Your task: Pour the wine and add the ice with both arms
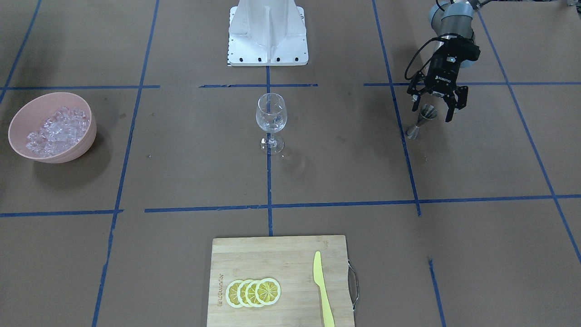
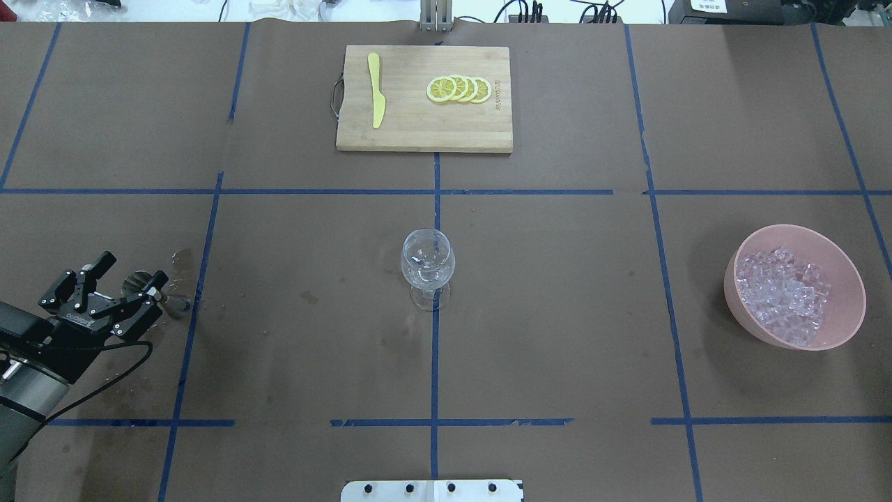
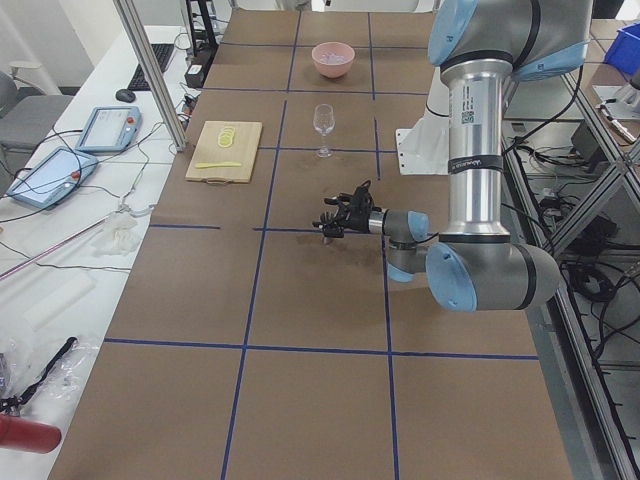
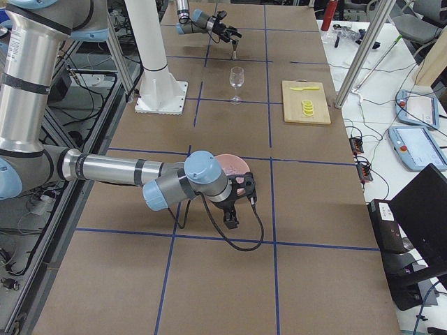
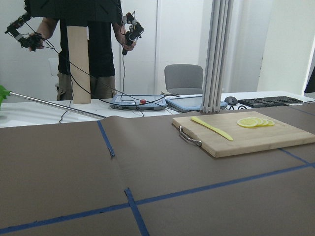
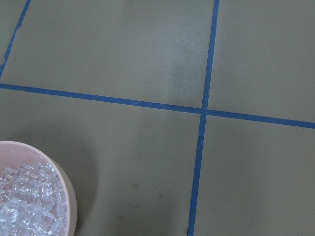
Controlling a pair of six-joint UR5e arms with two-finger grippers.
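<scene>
My left gripper (image 1: 435, 105) is open. Its fingers stand on either side of the top of a small steel jigger (image 1: 422, 121), which is upright on the table; it also shows in the overhead view (image 2: 131, 273). I cannot make out any wine in the jigger. A clear stemmed wine glass (image 1: 271, 119) stands at the table's middle. The ice (image 1: 56, 129) fills a pink bowl (image 1: 88, 136) at the far side. My right gripper (image 4: 239, 201) hovers beside that bowl (image 4: 225, 162); it is open. The right wrist view shows the ice (image 6: 24, 206) at its lower left.
A wooden cutting board (image 1: 272, 254) with several lemon slices (image 1: 253, 292) and a yellow knife (image 1: 323, 290) lies at the operators' edge. The white pedestal base (image 1: 268, 34) stands behind the glass. Wet spots (image 2: 182, 259) mark the paper near the jigger.
</scene>
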